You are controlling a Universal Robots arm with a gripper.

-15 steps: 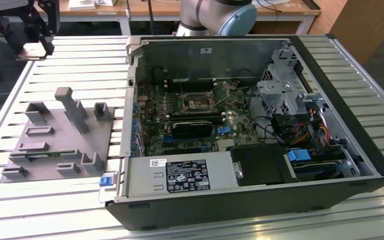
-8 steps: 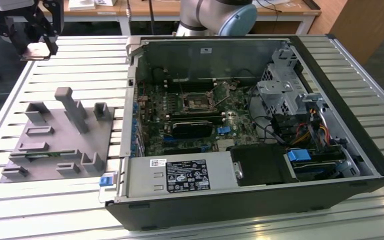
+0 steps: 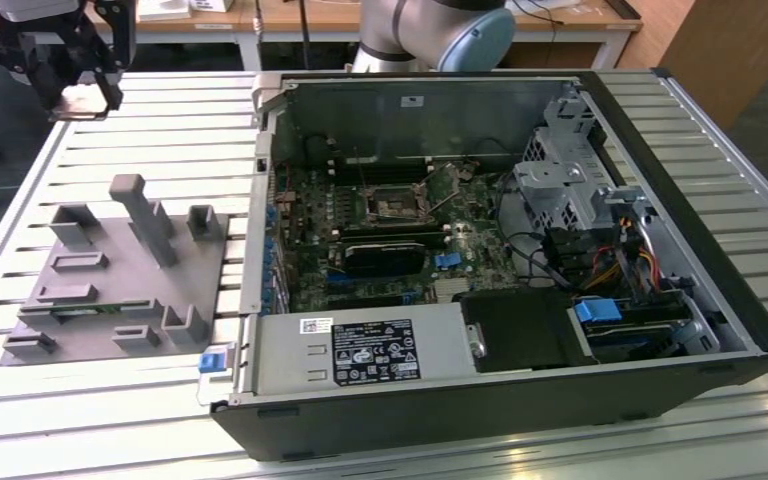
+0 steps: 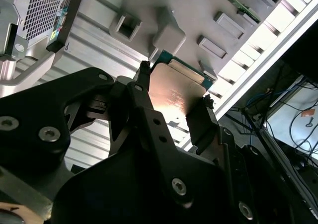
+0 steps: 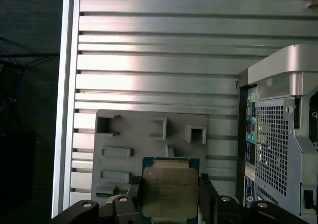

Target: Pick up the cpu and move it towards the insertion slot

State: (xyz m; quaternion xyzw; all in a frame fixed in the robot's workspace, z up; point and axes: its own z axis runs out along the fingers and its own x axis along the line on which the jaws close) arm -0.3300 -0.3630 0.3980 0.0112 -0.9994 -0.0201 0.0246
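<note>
The fingers (image 5: pixel 206 196) clamp the cpu (image 5: pixel 169 191) by its opposite edges, lifted clear above the grey fixture (image 3: pixel 117 270) on the counter (image 3: pixel 157 110), so pickup looks done, while the insertion slot (image 3: pixel 394 206) lies well apart inside the computer case (image 3: pixel 491 260).

A ribbed metal table (image 3: pixel 704 440) stands before wooden desks (image 3: pixel 398 18).
</note>
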